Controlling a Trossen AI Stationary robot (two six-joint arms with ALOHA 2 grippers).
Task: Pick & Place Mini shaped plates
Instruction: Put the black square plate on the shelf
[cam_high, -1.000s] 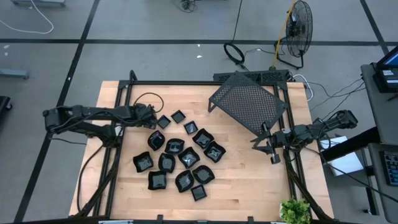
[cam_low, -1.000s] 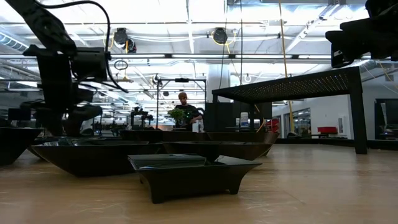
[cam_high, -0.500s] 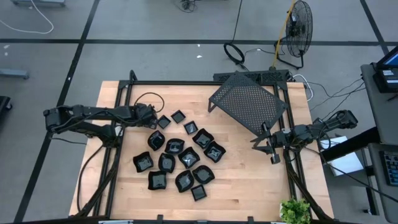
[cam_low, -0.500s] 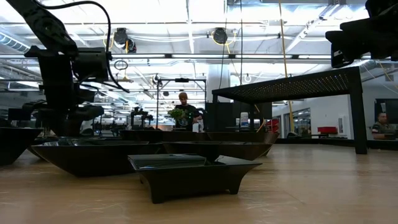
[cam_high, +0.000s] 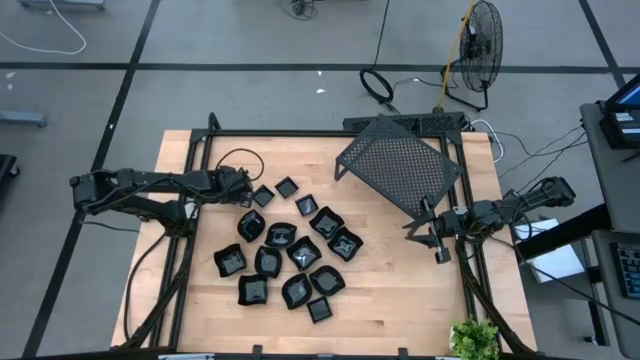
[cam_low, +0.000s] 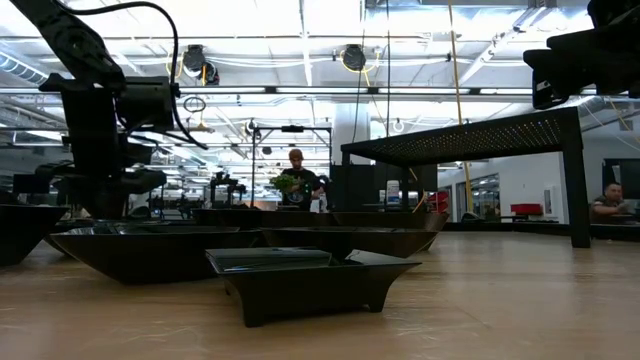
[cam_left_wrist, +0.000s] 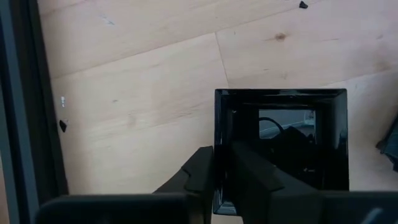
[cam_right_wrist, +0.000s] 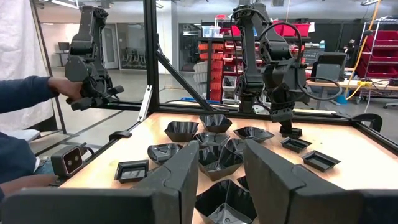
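Observation:
Several mini shaped plates, glossy black, lie bottom-down in a cluster on the wooden table; the low view shows them edge-on. Two small square plates sit at the cluster's far left. My left gripper is down at the nearer square plate, shut on its rim, as the left wrist view shows. My right gripper waits open near the table's right edge, beside the near corner of the black perforated rack. Its wrist view looks across the plates toward the left arm. My left gripper pinches the square plate's side wall on the side facing the table's left. One finger is outside the rim and one finger is inside the dish. The fingers slant down from the left. The plate looks flat on the wood.
The perforated rack stands on legs at the far right. A cable loop lies behind the left gripper. A black frame borders the table. A potted plant sits at the near right corner. A person's arm shows beyond the table.

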